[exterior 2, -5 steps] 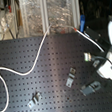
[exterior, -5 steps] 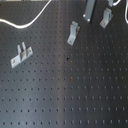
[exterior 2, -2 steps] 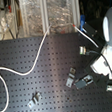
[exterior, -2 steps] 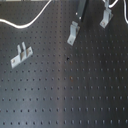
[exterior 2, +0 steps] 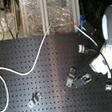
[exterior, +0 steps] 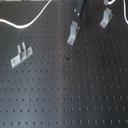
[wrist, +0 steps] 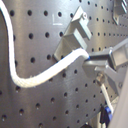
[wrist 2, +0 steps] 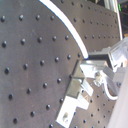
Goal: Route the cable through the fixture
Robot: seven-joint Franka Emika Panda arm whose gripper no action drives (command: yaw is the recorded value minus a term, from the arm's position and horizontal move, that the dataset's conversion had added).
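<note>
In the first exterior view, the white cable (exterior: pixel 30 22) curves across the black pegboard (exterior: pixel 75 90) near three metal brackets. In the first wrist view, the gripper (wrist: pixel 92 62) pinches the cable partway along, just beside a bracket (wrist: pixel 75 35). Best to lower the cord squarely into the slot, keeping it taut.

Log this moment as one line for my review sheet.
stage: routing underway | hand: shut on cable | cable: held partway along beside a metal bracket, not yet threaded | board: other brackets untouched
</note>
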